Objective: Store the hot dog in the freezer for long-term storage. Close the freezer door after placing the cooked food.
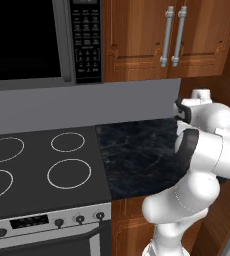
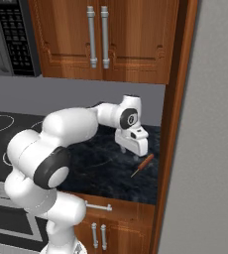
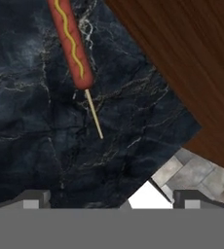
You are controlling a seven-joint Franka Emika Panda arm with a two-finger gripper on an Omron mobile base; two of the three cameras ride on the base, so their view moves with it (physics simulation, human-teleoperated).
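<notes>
Hot dog: you have the hot dog lying flat on the dark marbled surface, near the surface's front right corner and close to the brown wooden side panel. In the right base view it is a thin reddish stick just below and to the right of the hand.
Shape and finish: a smooth, rounded red-brown sausage with a wavy yellow line of mustard along its top, and a thin pale skewer sticking out of the end nearer the hand.
Handling, as I judge it: light and small, far narrower than the hand. The round glossy body will likely roll or slip if you pinch it off-centre; the skewer looks too thin to grip safely. Close across the middle of the sausage, fingers square to its length.
Hand: the hand hovers just above the surface beside the hot dog, holding nothing. In the hand view its two finger tips stand wide apart at the bottom, so it is well open.
Surface: black stone with white veining, flat and polished; expect little friction under the sausage.
Around the hot dog: the wooden panel stands on its right; beyond the surface's corner a grey tiled floor shows below. Left of the surface lies the black stovetop with white ring burners.
</notes>
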